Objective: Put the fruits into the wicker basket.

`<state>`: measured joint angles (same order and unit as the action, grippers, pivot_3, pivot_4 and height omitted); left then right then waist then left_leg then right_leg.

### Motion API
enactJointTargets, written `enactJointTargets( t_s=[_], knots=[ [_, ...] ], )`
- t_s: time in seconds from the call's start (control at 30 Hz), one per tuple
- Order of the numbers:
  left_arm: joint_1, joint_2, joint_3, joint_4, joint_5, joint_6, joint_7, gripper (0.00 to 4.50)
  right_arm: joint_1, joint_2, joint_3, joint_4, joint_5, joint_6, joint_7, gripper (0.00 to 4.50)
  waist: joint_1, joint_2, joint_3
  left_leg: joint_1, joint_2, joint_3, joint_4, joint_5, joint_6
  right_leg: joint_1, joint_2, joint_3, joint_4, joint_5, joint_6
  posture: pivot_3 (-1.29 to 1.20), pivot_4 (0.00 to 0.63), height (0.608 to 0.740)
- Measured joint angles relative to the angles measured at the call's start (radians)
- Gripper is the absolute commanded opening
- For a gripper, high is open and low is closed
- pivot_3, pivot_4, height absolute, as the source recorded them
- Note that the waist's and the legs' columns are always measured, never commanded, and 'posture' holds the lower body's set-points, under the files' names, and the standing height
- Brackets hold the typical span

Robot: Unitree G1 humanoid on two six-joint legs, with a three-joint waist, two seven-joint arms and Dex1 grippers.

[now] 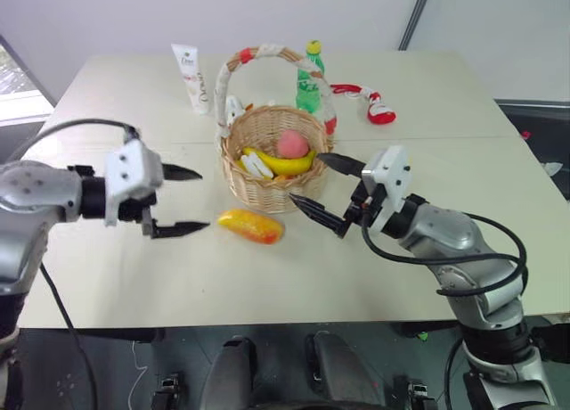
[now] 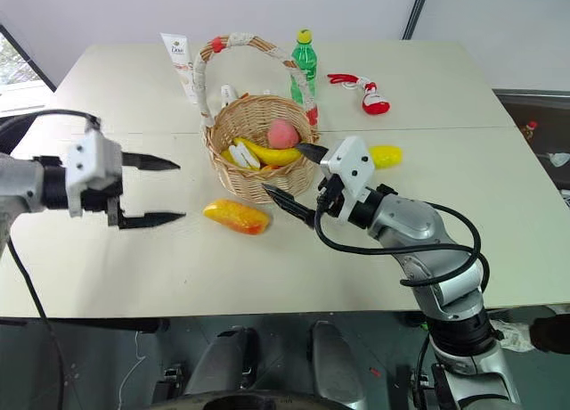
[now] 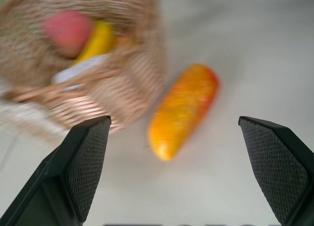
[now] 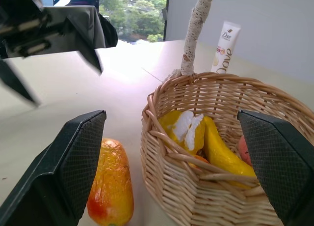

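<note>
The wicker basket point(image 1: 260, 185) stands mid-table, its cloth-wrapped handle arching above. Inside it lie a yellow banana point(image 1: 283, 164) and a pink-red peach point(image 1: 292, 143). An orange-yellow mango point(image 1: 251, 225) rests on the table just in front of the basket, slightly toward its left. A yellow lemon point(image 2: 385, 155) sits on the table to the basket's right, behind my right hand. My left gripper point(image 1: 204, 198) hovers open and empty left of the mango, pointing toward it. My right gripper point(image 1: 305, 176) is open and empty at the basket's front right wall.
Behind the basket stand a white tube point(image 1: 191, 76) and a green bottle point(image 1: 309, 80). A red-and-white toy point(image 1: 370, 102) lies at the back right. The table's front edge point(image 1: 267, 319) runs close below both arms.
</note>
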<state>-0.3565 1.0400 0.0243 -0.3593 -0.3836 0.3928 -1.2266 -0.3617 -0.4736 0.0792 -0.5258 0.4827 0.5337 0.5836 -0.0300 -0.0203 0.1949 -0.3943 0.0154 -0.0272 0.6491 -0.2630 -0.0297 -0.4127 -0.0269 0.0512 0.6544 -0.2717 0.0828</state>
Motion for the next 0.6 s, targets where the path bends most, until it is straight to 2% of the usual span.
enactJointTargets(
  t_s=[0.23, 0.43, 0.6],
  knots=[
    [-0.067, -0.084, -0.264, 0.047, 0.261, -0.133, 0.041, 4.46, -0.007, -0.035, 0.013, 0.008, -0.007, 0.008, 0.046, 4.50, -0.001, 0.000, 0.000, 0.000, -0.001, 0.002, 0.000, 0.000, 0.000, 0.000, 0.002, 0.000, 0.000, 0.000, 0.000, 0.00, 0.150, 0.740],
    [-0.128, -0.120, -0.324, 0.108, 0.360, -0.184, 0.046, 4.46, 0.059, -0.222, 0.016, -0.049, -0.020, 0.078, 0.131, 4.50, 0.000, 0.000, 0.000, 0.000, -0.001, 0.002, 0.000, 0.000, 0.001, 0.000, 0.002, 0.000, 0.000, 0.000, 0.000, 0.00, 0.150, 0.740],
    [-0.144, -0.151, -0.340, 0.155, 0.398, -0.212, 0.043, 4.46, 0.101, -0.255, 0.023, -0.068, -0.047, 0.083, 0.150, 4.50, -0.007, 0.000, 0.000, 0.000, -0.001, 0.001, 0.000, 0.000, 0.001, 0.000, 0.003, 0.000, 0.001, 0.000, 0.000, 0.00, 0.150, 0.740]
  ],
)
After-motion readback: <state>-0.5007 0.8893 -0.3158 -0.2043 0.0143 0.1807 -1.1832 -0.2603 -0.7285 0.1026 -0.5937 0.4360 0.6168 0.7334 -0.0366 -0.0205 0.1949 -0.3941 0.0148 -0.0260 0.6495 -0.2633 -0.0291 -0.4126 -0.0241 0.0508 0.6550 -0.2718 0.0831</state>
